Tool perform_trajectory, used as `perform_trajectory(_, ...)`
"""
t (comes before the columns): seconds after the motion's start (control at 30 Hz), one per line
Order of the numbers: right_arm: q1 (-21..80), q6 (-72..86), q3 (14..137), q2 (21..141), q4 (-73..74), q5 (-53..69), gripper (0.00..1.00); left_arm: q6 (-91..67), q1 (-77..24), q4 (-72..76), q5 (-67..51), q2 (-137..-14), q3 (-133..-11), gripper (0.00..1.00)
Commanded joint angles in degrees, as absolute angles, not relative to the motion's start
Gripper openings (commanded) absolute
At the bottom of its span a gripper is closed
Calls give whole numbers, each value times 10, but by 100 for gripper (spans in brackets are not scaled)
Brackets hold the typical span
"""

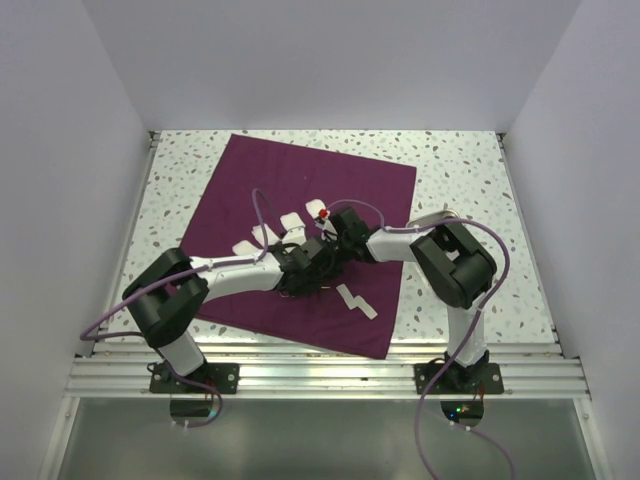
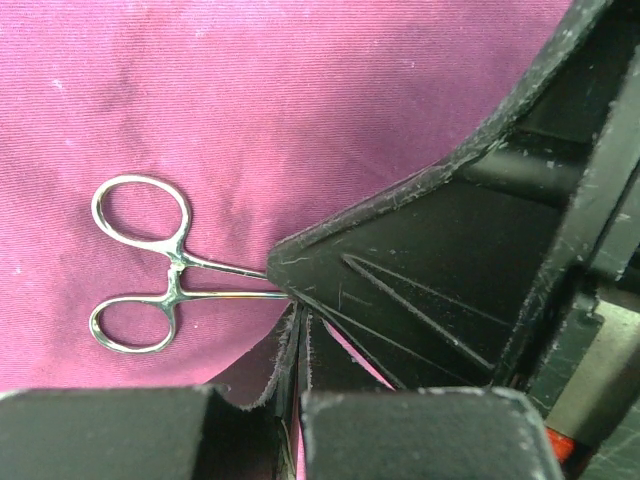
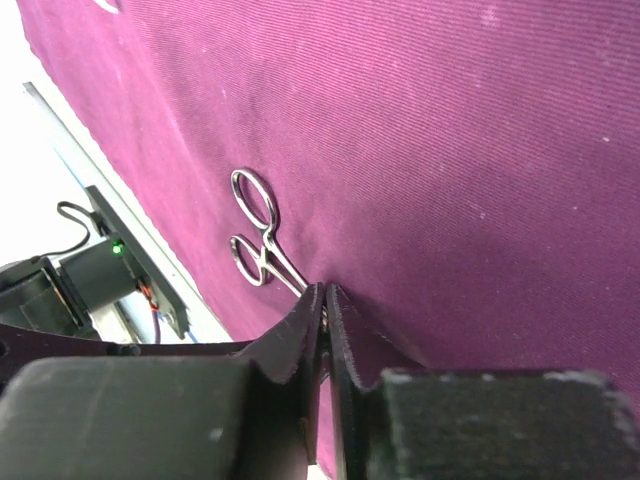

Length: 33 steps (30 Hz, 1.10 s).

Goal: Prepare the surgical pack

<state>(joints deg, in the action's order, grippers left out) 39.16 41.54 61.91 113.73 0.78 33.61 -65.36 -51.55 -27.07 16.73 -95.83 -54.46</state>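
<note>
Top external view: the surgical pack [image 1: 300, 170] lies spread flat mid-table, gauze [image 1: 350, 300] loose on it, nothing folded yet. Meanwhile the right gripper [image 3: 322, 295] pinches the clamp [image 3: 268, 258] tip, and the left gripper [image 2: 298, 325] is pressed shut beside it.

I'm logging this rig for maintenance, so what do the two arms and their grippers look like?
Both the left arm and right arm have white links and bulky black joints. A purple cable runs along each. The left gripper and right gripper have matte black, scuffed, tapered fingers.
</note>
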Motion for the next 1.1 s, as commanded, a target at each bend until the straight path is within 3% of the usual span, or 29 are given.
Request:
perform_trajectory(0.0, 399, 390, 630, 1142, 51, 320, 8, -663, -519, -268, 194, -949, -544, 0)
perform_trajectory(0.07, 399, 388, 635, 1140, 53, 323, 0, -663, -519, -280, 206, -934, -542, 0)
perform_trajectory(0.3, 397, 340, 658, 1122, 109, 315, 1, -648, -517, -344, 253, -887, -549, 0)
perform_trajectory(0.5, 398, 247, 703, 1104, 198, 279, 33, -650, -515, -395, 280, -798, -537, 17)
perform_trajectory(0.7, 416, 151, 750, 1106, 266, 252, 52, -663, -498, -407, 272, -703, -490, 28)
perform_trajectory(0.9, 468, 85, 809, 1142, 346, 123, 52, -662, -474, -417, 280, -586, -444, 42)
perform_trajectory(1.07, 473, 69, 782, 1125, 349, 84, 44, -630, -451, -424, 268, -537, -434, 45)
